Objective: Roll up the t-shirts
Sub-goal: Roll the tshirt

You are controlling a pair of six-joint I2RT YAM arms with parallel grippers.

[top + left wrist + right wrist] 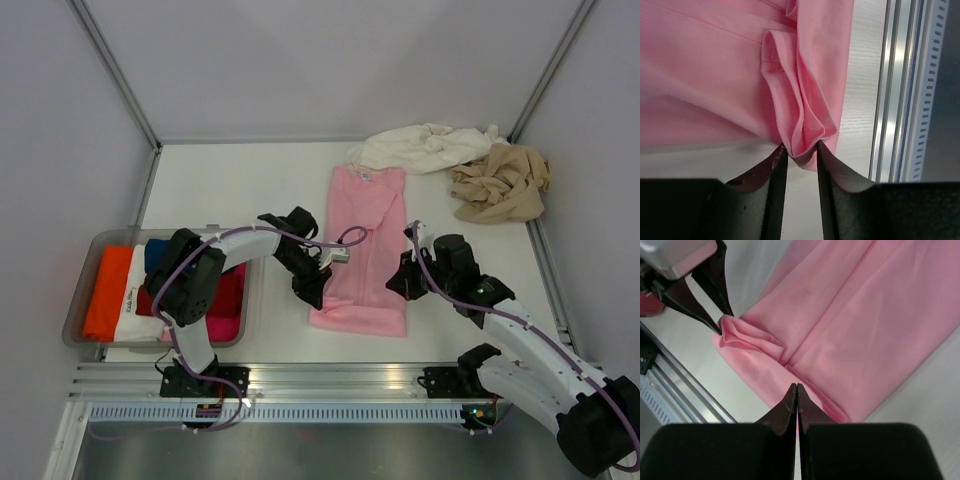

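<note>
Closest to lens: black fingers of left gripper (801, 147), part spread, with the bunched near-left corner of pink t-shirt (715, 75) sitting between the tips and touching both. Right gripper (797, 386) pressed fully together, tips over the same shirt's near hem, toward its right corner; cannot tell whether any cloth is caught there. Shirt folded into a long narrow strip, flat on white table (240, 190), running from near edge toward far wall, between the two arms. Cream-white t-shirt (425, 147) crumpled just beside the strip's far end; tan-beige t-shirt (500, 185) crumpled against it, in the far right corner. Off to the left, clear plastic tray (72, 310) holding folded cloth side by side: orange piece (105, 290) leftmost, then white piece, blue piece, dark red piece (230, 285), magenta piece (222, 327). Small dark writing on the white piece, too small to read. Aluminium rail (330, 380) along near table edge.
</note>
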